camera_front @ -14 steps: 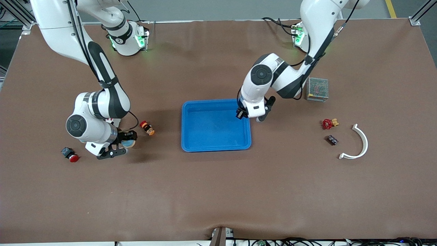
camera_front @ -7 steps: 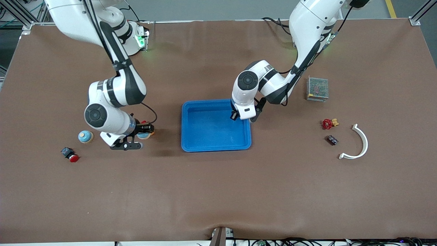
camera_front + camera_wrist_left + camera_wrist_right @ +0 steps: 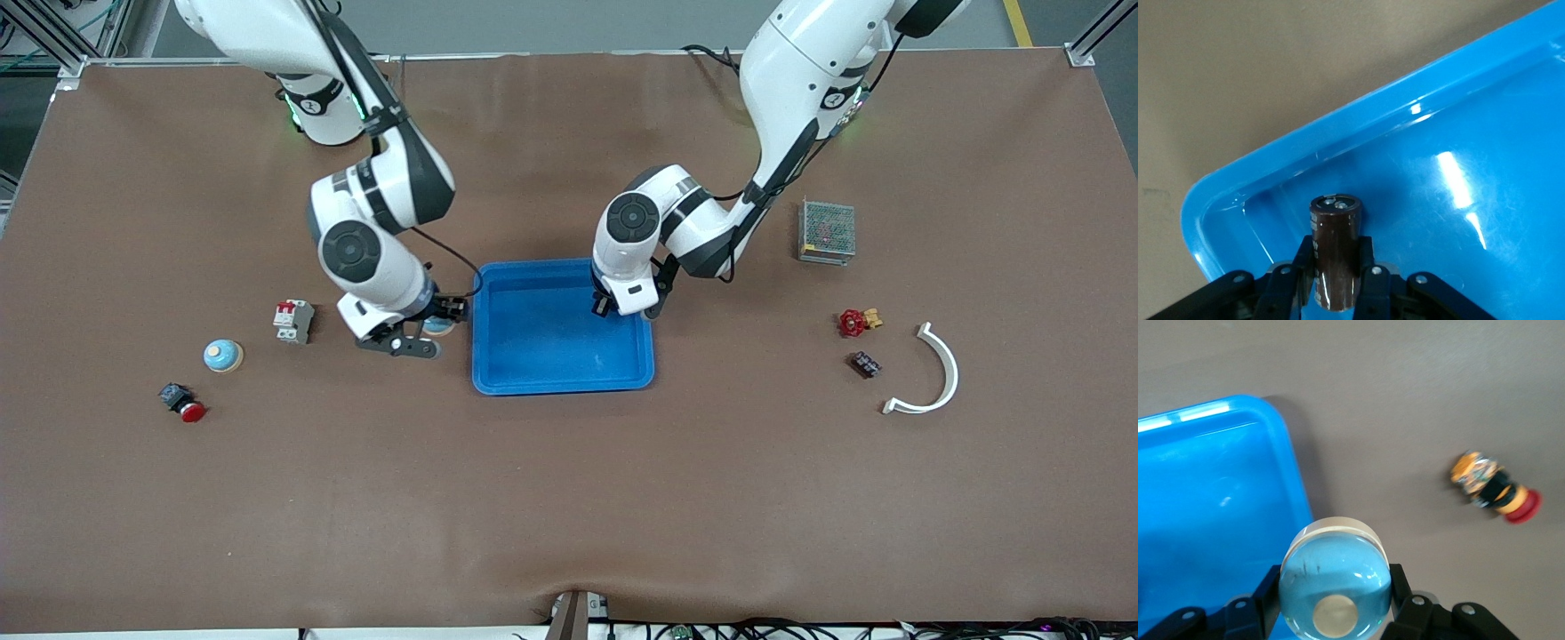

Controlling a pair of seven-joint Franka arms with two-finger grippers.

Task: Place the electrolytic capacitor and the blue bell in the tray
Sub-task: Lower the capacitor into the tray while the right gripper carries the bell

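Robotics laboratory or test cell. Evidence: two white arms mounted at one edge of a brown-covered counter [image 3: 569, 498], aluminium frame posts at its corners, cabling along the edge, grey industrial floor with a yellow line, and loose electrical parts such as a circuit breaker [image 3: 292, 321].

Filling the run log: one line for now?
left gripper: brown capacitor over blue tray | right gripper: blue bell at tray rim

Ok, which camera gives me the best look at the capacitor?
The left wrist view: the capacitor shows close up, a dark brown cylinder clamped in the left gripper over a corner of the tray. In the front view the wrist hides it. The right wrist view does not show it.
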